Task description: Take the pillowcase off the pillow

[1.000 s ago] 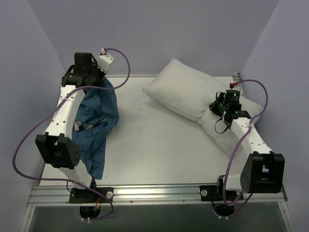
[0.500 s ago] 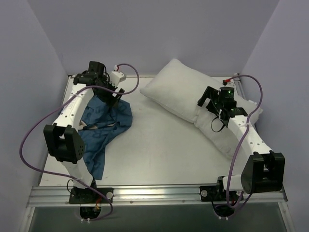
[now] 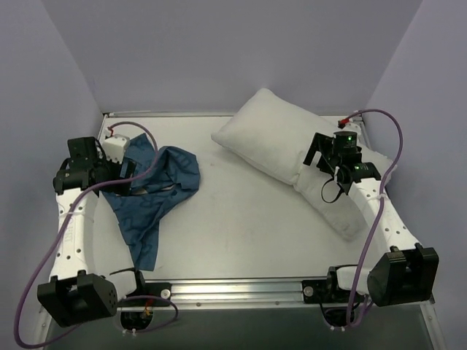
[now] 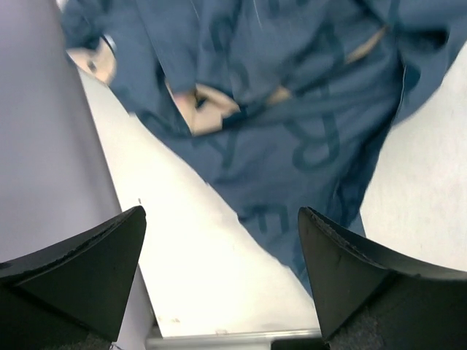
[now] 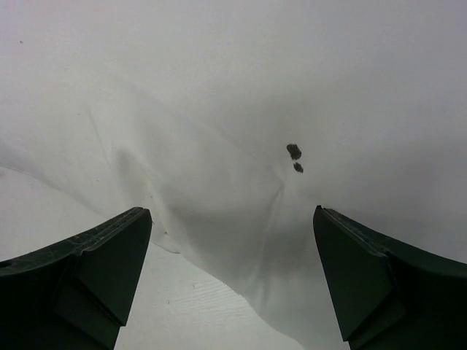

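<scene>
Both wide open, empty: left end effector (image 4: 220, 217), right end effector (image 5: 232, 211).

Dk blue letter-print pillowcase (image 3: 157, 191), plain white pillow (image 3: 271, 140).

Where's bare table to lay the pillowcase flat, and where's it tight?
Biggest free patch: the table's middle, bordered by the pillowcase on the left, the pillow on the right and the front rail. A smaller strip lies behind the pillowcase. Tight: the right side, filled by the pillow.

Pillowcase (image 3: 153, 191) left on table (image 3: 241, 233); pillow (image 3: 273, 138) right.
</scene>
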`<action>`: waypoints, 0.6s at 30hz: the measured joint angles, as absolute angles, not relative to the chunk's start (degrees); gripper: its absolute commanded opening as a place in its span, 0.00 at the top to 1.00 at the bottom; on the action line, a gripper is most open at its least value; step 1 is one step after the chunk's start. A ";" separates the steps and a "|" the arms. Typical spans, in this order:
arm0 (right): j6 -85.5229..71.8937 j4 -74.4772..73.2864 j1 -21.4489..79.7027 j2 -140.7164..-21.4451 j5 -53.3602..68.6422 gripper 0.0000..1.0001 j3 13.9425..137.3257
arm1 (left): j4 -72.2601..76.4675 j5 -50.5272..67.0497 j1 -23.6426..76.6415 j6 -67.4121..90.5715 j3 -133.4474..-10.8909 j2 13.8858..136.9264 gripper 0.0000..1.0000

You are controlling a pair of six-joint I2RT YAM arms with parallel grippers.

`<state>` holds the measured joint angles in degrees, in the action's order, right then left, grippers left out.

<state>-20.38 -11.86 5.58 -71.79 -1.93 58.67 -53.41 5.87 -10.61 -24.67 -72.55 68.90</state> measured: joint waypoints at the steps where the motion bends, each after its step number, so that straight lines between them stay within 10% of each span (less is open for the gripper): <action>1: -20.21 -12.40 5.69 -71.07 -2.31 0.00 58.65 | -53.30 5.10 -10.61 -24.69 -69.19 66.61 0.06; 18: -21.34 -24.32 7.22 -54.13 -6.63 0.01 53.80 | -53.65 -1.21 -14.74 -24.18 -49.67 49.98 0.06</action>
